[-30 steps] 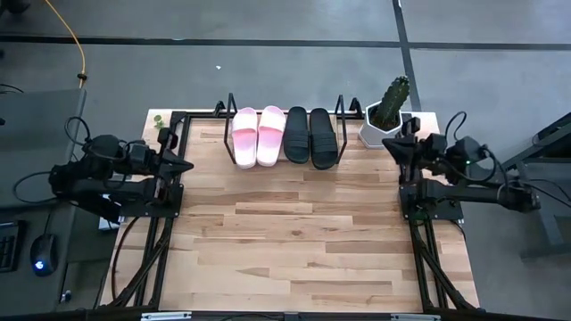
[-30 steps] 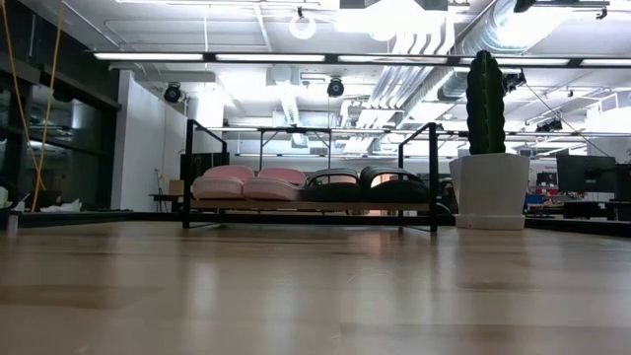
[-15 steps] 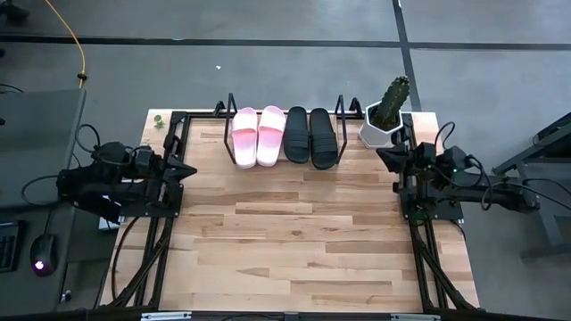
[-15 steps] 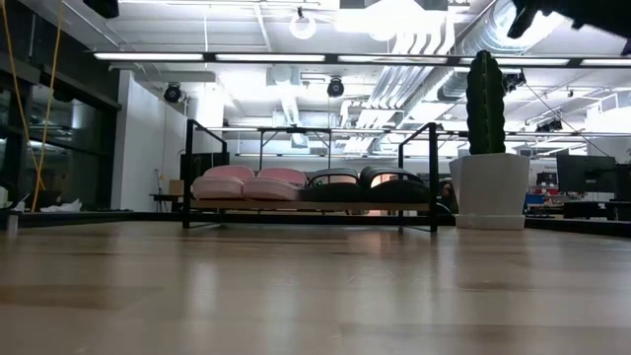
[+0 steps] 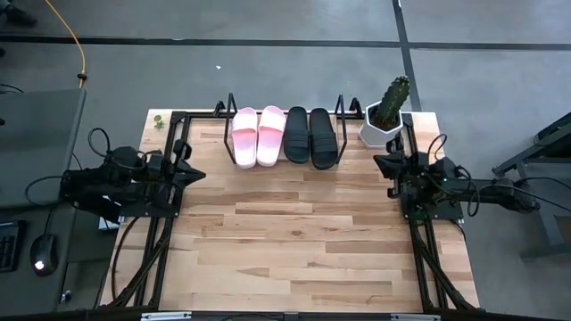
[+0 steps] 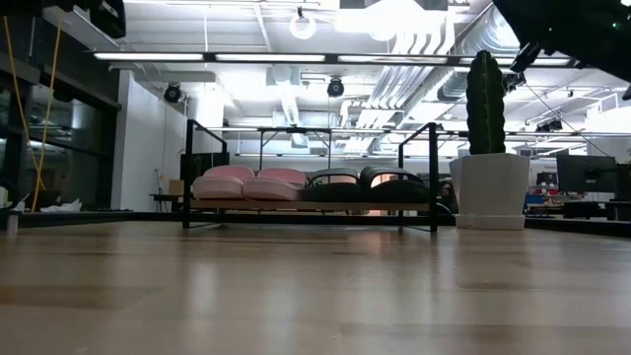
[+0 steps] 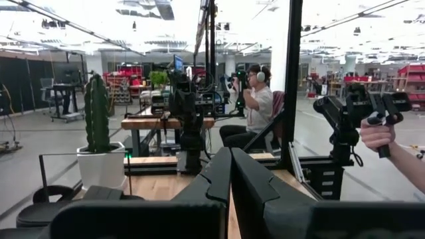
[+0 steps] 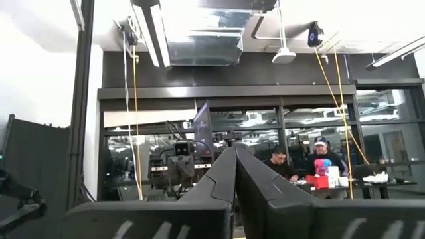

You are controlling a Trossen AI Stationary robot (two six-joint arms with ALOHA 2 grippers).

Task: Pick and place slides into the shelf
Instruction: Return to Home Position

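While both arms were kept folded at the sides of the table (image 5: 294, 241), all four slides were seen lying on the shelf (image 6: 187, 168), which was set at the middle of the table's far edge. The two pink slides (image 5: 245, 138) were placed side by side toward its left end, the two black slides (image 5: 297, 135) just beside them toward its right end. The left gripper (image 5: 194, 171) was held above the table's left edge, fingers pressed together on nothing. The right gripper (image 5: 378, 162) was held above the right edge, likewise closed and empty. A white pot with a cactus (image 5: 384, 120) was seen at the far right corner, just beside the shelf.
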